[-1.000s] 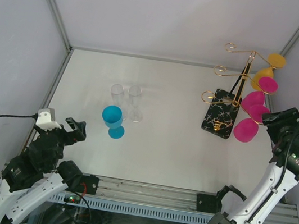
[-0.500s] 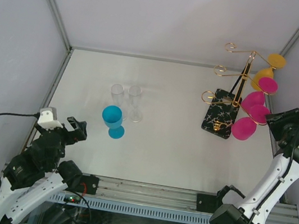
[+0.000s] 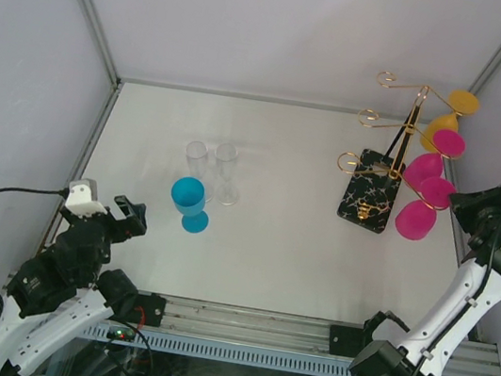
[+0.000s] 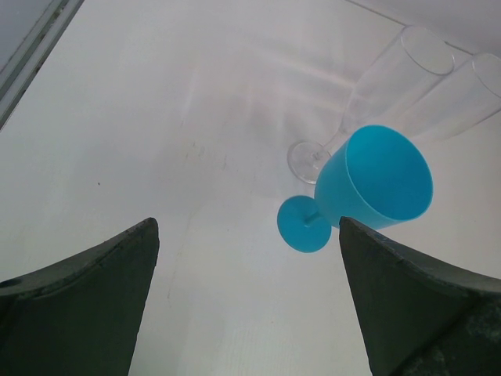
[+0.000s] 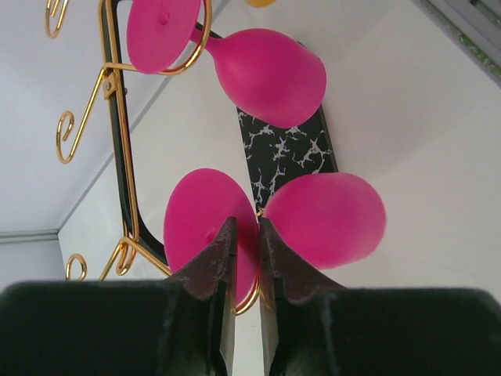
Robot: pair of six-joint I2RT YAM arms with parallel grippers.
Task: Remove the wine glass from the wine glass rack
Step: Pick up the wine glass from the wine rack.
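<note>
The gold wire wine glass rack stands on its black marbled base at the right of the table. It also shows in the right wrist view. Two pink wine glasses and a yellow one hang from its right arms. My right gripper is shut on the rim of the lower pink wine glass's foot; the foot still sits in the gold loop. The other pink glass hangs above. My left gripper is open and empty, low at the left.
A blue goblet stands left of centre, with two clear flutes just behind it. The enclosure's right wall runs close beside the rack and my right arm.
My right arm has shifted a little to the right and its elbow has straightened; the held pink glass has nudged slightly. The left arm has barely moved.
</note>
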